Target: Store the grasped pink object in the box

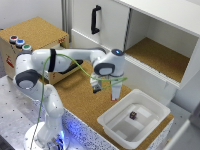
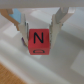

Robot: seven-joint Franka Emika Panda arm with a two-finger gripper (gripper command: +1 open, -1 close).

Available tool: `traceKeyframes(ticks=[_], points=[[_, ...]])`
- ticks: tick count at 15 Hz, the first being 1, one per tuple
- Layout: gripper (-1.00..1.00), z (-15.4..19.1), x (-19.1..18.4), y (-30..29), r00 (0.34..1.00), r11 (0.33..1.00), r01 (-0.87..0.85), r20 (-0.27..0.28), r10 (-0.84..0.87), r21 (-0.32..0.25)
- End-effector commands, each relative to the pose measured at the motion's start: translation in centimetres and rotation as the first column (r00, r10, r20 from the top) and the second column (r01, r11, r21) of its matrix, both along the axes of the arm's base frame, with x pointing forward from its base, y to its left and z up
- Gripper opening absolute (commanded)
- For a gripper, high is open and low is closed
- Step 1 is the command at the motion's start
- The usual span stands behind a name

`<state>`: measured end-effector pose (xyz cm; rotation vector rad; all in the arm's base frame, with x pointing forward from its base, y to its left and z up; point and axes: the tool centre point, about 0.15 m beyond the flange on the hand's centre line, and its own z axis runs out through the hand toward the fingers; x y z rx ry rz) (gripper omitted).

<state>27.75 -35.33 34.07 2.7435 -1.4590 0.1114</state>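
Note:
In the wrist view the pink object (image 2: 38, 41) is a small pinkish-red cube with a black letter N on its face, held between my two fingers (image 2: 58, 22). My gripper (image 2: 39, 38) is shut on it. In the exterior view my gripper (image 1: 112, 96) hangs just above the rim of the box (image 1: 146, 95) on the side nearest the arm. The pink object (image 1: 111, 98) shows there only as a tiny red speck at the fingertips. The box is a white shallow tub standing on the cork-covered surface. Behind the cube the wrist view shows mostly white plastic.
A small dark cube (image 1: 133, 115) lies inside the box. A cork-topped drawer unit (image 1: 35, 37) with coloured buttons stands at the exterior view's left. A white cabinet (image 1: 150, 40) with a black handle (image 1: 95, 19) and an open shelf rises behind the arm.

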Motion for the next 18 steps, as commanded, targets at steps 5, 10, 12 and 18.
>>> traceKeyframes(ticks=[5, 10, 12, 18], points=[[-1.0, -4.7, 5.0, -12.7, 0.993, 0.982, 0.093, -0.085, -0.08, 0.163], [-1.0, -7.3, 5.6, -14.2, 0.992, 0.972, 0.128, -0.038, -0.122, 0.196], [-1.0, -8.4, 6.1, -14.1, 0.99, 0.967, 0.142, -0.032, -0.138, 0.213], [-1.0, -10.5, 7.7, -13.4, 0.988, 0.957, 0.155, -0.045, -0.148, 0.246]])
